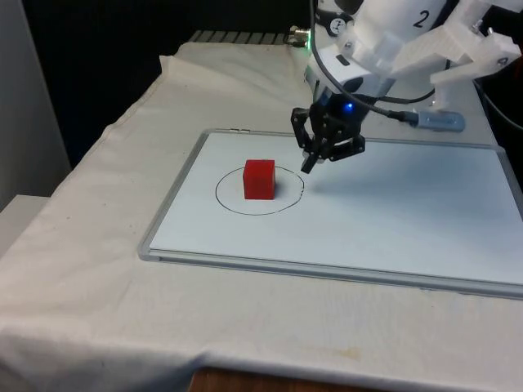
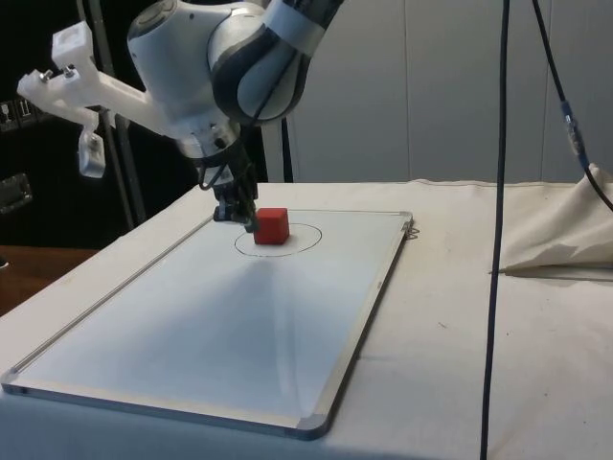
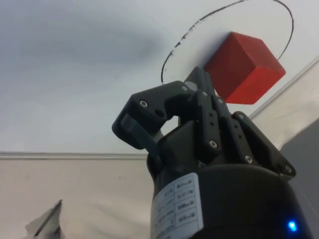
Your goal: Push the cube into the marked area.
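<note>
Cube sitting inside the circle, my fingers pressed together beside it.

The red cube [image 1: 259,179] is resting on the whiteboard [image 1: 409,220] inside the drawn circle [image 1: 231,204], toward the board's far edge. My fingers [image 1: 308,164] are shut with nothing between them, tips hanging low over the board just beside the cube, on the front view's right, at the circle's line. The board is lying flat on the cloth-covered surface [image 1: 98,269].
</note>
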